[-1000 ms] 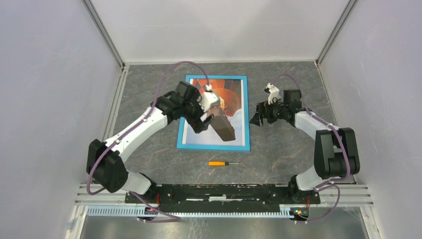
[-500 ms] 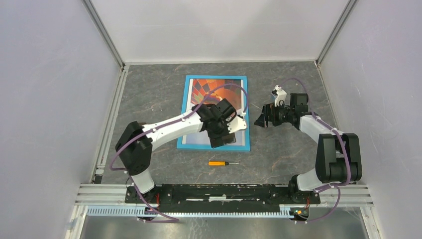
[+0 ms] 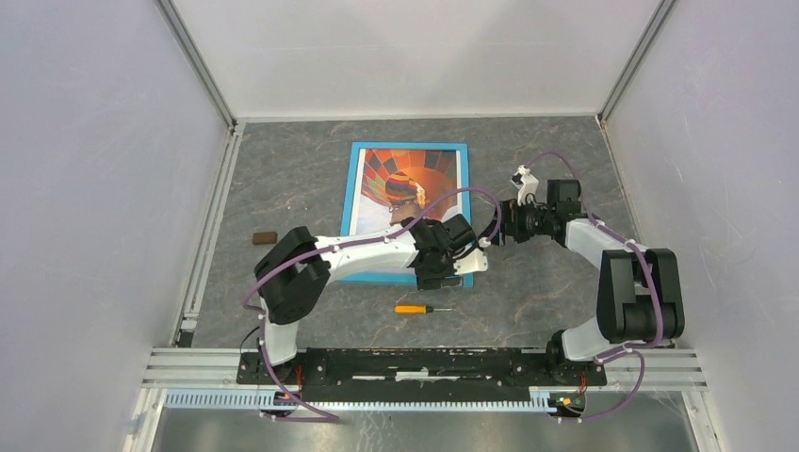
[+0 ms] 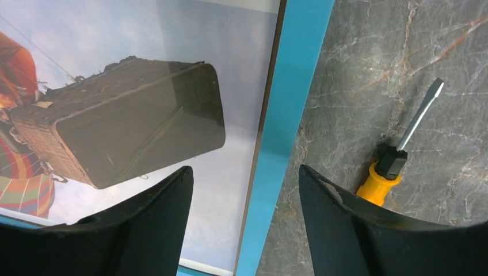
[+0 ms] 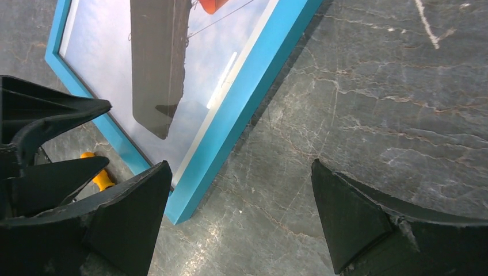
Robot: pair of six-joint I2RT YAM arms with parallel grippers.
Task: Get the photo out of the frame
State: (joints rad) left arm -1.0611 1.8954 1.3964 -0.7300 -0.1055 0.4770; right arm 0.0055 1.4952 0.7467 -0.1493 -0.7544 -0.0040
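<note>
The frame point(image 3: 410, 146), with a thin bright-blue border, lies face up at the table's centre. The photo point(image 3: 405, 184) of an orange balloon sits inside it. My left gripper point(image 3: 457, 273) is open at the frame's near right corner. In the left wrist view the gripper point(image 4: 244, 172) straddles the blue border point(image 4: 293, 86), with one finger over the photo's pale sky and the other over the table. My right gripper point(image 3: 492, 231) is open just right of the frame. In the right wrist view the gripper point(image 5: 241, 167) hangs over bare table beside the frame's corner point(image 5: 244, 106).
An orange-handled screwdriver point(image 3: 421, 308) lies just in front of the frame and shows close to my left gripper's right finger point(image 4: 397, 164). A small brown block point(image 3: 264, 237) lies on the table to the left. Grey walls enclose the table on three sides.
My left arm has swung from over the frame's middle down to its near right corner. The brown block on the left is now uncovered. My right gripper has barely moved.
</note>
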